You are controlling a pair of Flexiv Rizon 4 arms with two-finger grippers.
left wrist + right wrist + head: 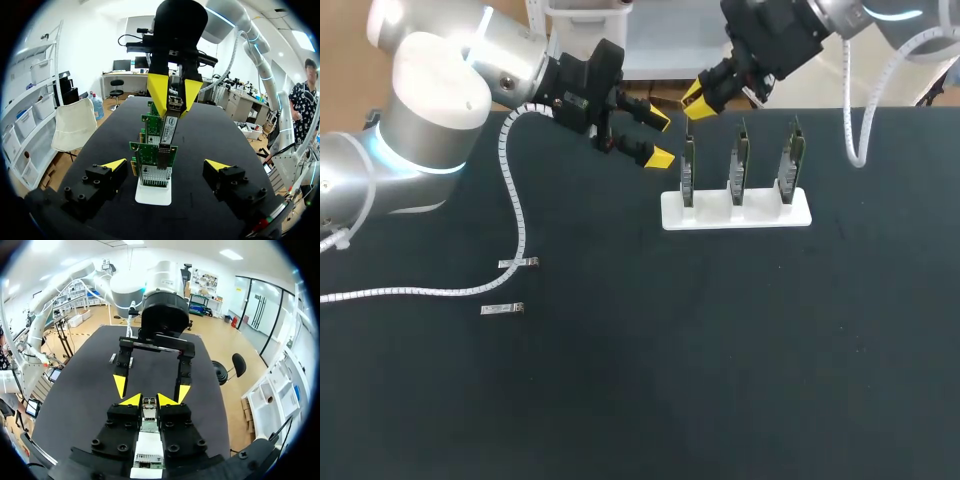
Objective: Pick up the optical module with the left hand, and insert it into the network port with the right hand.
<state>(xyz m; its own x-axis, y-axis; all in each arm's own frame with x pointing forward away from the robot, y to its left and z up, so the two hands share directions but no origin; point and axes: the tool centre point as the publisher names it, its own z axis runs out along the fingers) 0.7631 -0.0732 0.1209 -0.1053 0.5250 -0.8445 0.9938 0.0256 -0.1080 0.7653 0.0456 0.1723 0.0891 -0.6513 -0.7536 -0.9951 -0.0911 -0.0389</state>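
As overhead shows, right hand (696, 100): above the end card (688, 168) of white stand (735, 215) on table (720, 350).
Left wrist, left hand (165, 164): released, empty, flanking that card; optical module (169, 125) nosing network port (161, 160).
Right wrist, right hand: clenched on optical module; push straight, no twist.

Nothing legible shows anywhere. The optical module (169, 127) carries a pale label (168, 131) with a small dark mark and lines of fine print, too small to make out. The green network cards (150, 152) below it show only blurred markings.
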